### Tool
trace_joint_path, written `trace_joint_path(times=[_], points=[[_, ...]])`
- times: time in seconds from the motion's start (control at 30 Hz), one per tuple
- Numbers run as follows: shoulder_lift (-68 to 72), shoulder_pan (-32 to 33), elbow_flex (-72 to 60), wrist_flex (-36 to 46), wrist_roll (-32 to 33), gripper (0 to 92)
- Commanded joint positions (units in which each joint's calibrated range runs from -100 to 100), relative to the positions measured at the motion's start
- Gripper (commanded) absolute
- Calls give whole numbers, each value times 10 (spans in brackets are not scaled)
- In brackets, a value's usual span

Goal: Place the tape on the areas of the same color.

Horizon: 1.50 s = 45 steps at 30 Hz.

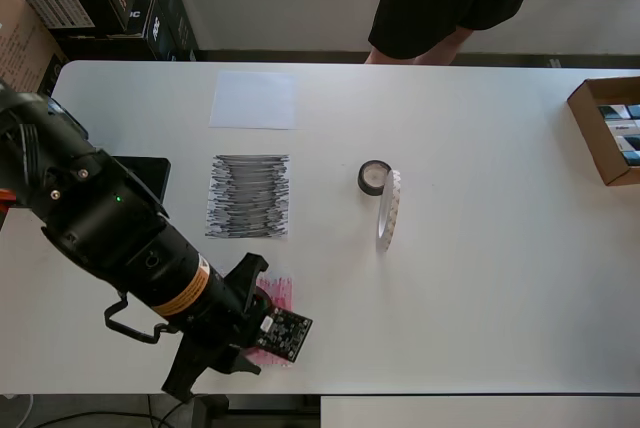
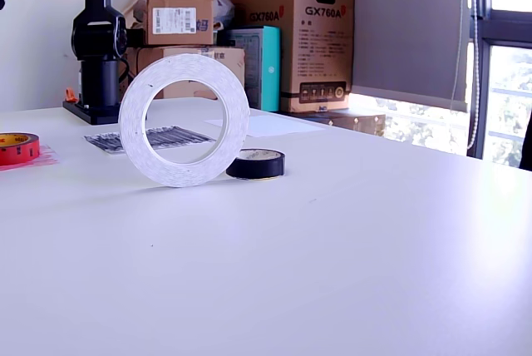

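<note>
- The gripper point(image 1: 262, 333) hangs over the red sheet point(image 1: 283, 291) at about seven o'clock on the table point(image 1: 480, 278) in the overhead view; the wrist and its circuit board partly cover the fingers, which are half open.
- The red roll point(image 2: 18, 147) lies flat on that red sheet point(image 2: 37, 159), seen only at the exterior view's left edge; in the overhead view the arm covers it. Whether the gripper touches it cannot be told.
- At twelve o'clock from the gripper lies the black-scribbled sheet point(image 1: 249, 196), bare, and past it at twelve o'clock the white sheet point(image 1: 254, 100), also bare.
- Near the table's middle the white roll point(image 1: 388, 210) stands upright on its edge, with the small black roll point(image 1: 373, 177) lying flat just beside it at eleven o'clock, perhaps touching.
- The white roll looks thin, light and stiff; standing on edge, it would likely roll or topple at a nudge. A pinch across its narrow band near the top seems the surest hold.
- The black roll looks small, rigid and low; one finger in the core and one outside the wall would probably grip best.
</note>
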Motion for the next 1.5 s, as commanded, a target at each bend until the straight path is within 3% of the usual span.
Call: trace_joint_path(times=[0.0, 0.23, 0.53, 0.83, 1.47], points=[[-24, 71, -29, 60, 87, 306], [-16, 152, -40, 98, 183, 102], [58, 214, -83, 98, 281, 8], [136, 246, -152, 98, 336, 1], [186, 245, -157, 123, 353, 0]])
